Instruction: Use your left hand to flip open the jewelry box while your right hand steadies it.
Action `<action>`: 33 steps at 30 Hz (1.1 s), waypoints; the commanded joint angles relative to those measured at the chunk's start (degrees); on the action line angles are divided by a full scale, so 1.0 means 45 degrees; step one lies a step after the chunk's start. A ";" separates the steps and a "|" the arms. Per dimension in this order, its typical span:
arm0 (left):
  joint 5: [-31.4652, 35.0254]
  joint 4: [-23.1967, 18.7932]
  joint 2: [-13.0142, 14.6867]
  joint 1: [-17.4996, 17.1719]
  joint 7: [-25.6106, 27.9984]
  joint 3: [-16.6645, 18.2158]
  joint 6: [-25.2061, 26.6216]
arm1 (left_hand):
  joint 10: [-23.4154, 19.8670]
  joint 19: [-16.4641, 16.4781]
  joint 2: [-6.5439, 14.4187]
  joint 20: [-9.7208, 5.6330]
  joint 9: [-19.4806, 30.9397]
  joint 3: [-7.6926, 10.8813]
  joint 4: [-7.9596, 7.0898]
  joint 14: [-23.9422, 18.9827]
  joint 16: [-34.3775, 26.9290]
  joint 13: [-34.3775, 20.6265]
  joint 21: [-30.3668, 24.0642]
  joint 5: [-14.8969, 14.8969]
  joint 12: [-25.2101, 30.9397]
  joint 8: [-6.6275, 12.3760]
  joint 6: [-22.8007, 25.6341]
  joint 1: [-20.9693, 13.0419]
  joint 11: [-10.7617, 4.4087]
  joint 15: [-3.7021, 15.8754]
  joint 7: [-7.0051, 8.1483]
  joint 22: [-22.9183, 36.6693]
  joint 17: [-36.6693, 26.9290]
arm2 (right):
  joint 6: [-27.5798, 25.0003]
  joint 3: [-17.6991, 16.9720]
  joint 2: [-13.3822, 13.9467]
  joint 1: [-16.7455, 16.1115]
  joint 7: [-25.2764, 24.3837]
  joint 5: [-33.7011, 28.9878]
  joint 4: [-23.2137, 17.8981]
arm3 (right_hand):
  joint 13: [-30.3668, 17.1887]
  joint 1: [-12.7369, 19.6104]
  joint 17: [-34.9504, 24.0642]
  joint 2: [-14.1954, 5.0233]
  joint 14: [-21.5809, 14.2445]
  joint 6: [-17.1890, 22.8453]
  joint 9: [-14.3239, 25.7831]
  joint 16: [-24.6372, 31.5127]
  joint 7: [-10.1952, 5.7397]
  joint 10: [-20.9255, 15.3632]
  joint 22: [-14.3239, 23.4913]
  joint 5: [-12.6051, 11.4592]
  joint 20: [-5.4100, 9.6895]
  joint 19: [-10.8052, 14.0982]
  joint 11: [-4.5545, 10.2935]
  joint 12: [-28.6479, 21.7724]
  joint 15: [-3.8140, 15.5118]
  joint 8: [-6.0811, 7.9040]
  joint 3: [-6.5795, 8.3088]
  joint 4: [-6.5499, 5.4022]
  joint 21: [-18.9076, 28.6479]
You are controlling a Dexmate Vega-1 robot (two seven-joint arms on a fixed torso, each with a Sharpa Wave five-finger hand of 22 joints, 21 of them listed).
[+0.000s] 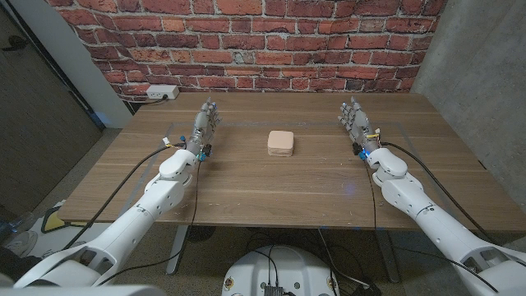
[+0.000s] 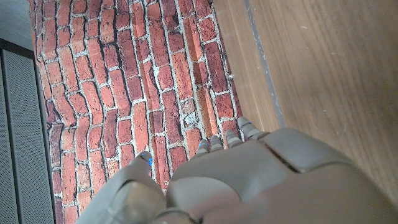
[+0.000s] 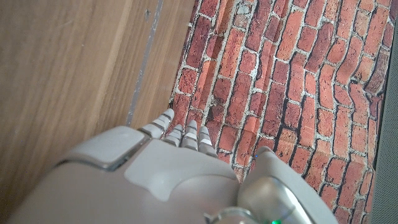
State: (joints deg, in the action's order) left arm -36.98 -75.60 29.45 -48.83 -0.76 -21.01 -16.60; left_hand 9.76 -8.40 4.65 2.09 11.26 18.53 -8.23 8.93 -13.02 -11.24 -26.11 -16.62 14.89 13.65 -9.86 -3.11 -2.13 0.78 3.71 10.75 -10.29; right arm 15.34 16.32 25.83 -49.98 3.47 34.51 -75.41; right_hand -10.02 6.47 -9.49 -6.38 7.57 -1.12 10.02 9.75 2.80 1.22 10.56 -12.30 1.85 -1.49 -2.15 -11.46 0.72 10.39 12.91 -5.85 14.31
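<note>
A small pale pink jewelry box [image 1: 281,143] sits closed near the middle of the wooden table [image 1: 271,189]. My left hand [image 1: 205,125] stands to the left of it, well apart, fingers extended toward the brick wall and holding nothing. My right hand [image 1: 356,122] stands about as far to the box's right, fingers also extended and holding nothing. In the left wrist view the back of my left hand [image 2: 249,186] points toward the wall. In the right wrist view the back of my right hand [image 3: 168,180] does the same.
A red brick wall [image 1: 263,41] runs behind the table's far edge. A white power strip [image 1: 161,93] lies by the wall at the table's far left corner. Cables [image 1: 148,164] trail along both forearms.
</note>
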 commanded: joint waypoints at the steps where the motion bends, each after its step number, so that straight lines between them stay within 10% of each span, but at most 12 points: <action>1: 0.0710 -0.0313 0.0471 -0.0159 0.0062 -0.0168 -0.0269 | 0.1713 -0.0545 -0.1010 0.0243 0.0049 -0.0251 0.1370 0.0586 0.0560 -0.0103 0.0551 0.0076 -0.0614 -0.0579 -0.2881 -0.1603 0.0153 -0.0283 0.0842 0.0003 -0.0067 | -0.1022 -0.2563 -0.2060 -0.0603 0.1652 -0.2468 -0.0349 | -0.0069 0.0059 -0.0023 -0.0239 0.0088 -0.0011 0.0055 0.0086 0.0105 -0.0025 0.0034 -0.0087 0.0498 -0.0027 -0.0069 -0.0044 0.0031 0.0076 0.0090 0.0014 0.0009; 20: 0.2451 -0.0357 0.1244 0.0649 -0.0212 -0.0892 -0.0746 | 0.2241 -0.0899 -0.1841 0.0799 0.0045 -0.0560 0.2250 0.1168 0.0475 -0.0105 0.0936 0.0073 -0.0652 -0.0559 -0.3833 -0.2746 0.0332 -0.0741 0.0714 0.0099 -0.0119 | -0.1554 -0.4957 -0.4338 -0.0730 0.3450 -0.4719 -0.0495 | -0.0069 0.0120 -0.0022 -0.0215 -0.0030 0.0078 0.0057 0.0112 0.0161 -0.0241 0.0036 -0.0070 0.0408 0.0060 -0.0188 -0.0116 -0.0144 0.0103 0.0084 0.0086 -0.0028; 33: 0.3823 -0.0965 0.1892 0.1223 -0.0142 -0.1384 -0.0381 | 0.1659 -0.0560 -0.1747 0.0667 0.0053 -0.0488 0.2692 0.0717 0.0359 -0.0110 0.0911 0.0022 -0.0401 -0.0057 -0.2529 -0.3648 0.0538 -0.0762 0.0332 0.0158 -0.0130 | -0.1596 -0.5598 -0.4985 -0.0698 0.4062 -0.5335 -0.0507 | -0.0070 0.0215 -0.0022 -0.0215 -0.0157 0.0223 0.0058 0.0129 0.0161 -0.0420 0.0038 -0.0053 0.0344 0.0152 -0.0244 -0.0165 -0.0240 0.0139 0.0111 0.0170 -0.0049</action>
State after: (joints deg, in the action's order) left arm -24.81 -77.83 35.50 -45.59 -1.32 -25.28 -19.39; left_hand 9.92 -10.05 -3.27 5.77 11.34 16.08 3.19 9.83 -11.53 -11.60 -21.94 -16.18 12.57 12.54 -9.82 -18.44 -0.43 -2.27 6.01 11.35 -10.82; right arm 8.59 -5.85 6.36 -53.08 19.02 13.46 -77.61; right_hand -10.01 6.77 -9.48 -6.67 6.92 -0.50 10.00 9.96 3.40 -0.15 10.54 -12.27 1.83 -1.46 -3.05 -11.90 0.09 10.61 13.38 -5.37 14.31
